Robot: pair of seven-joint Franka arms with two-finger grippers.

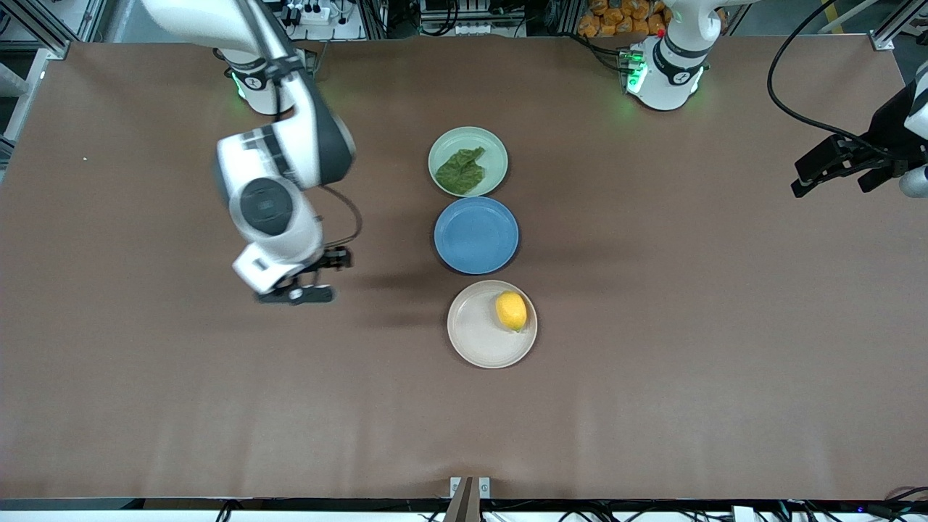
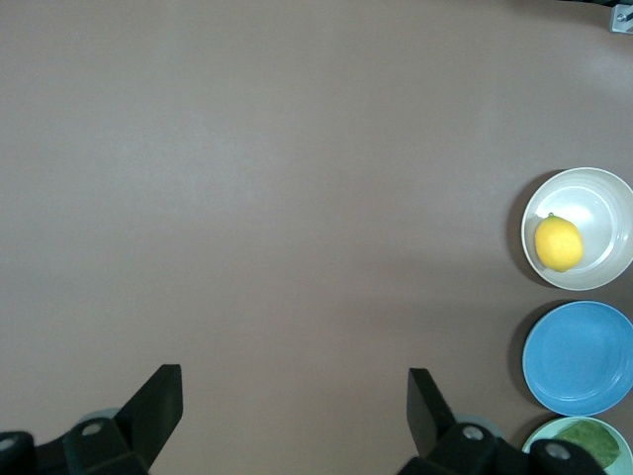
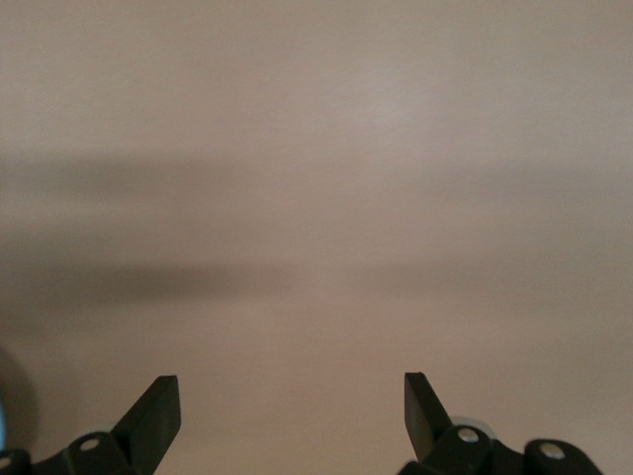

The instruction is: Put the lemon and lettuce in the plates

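On the beige plate (image 1: 475, 333) sits the lemon (image 1: 511, 310), firm, grab its middle; lettuce (image 1: 461, 171) is floppy. Left gripper (image 2: 294, 416) and right gripper (image 3: 292, 416) both gape empty.

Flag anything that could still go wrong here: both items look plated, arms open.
1. The lemon sits off-centre near the rim of the beige plate; being oval, it might roll if the plate is nudged.
2. The right gripper, open and empty, hangs well above bare table beside the blue plate; a sideways move would pass above it.
3. The lettuce in the green plate looks settled; low risk.
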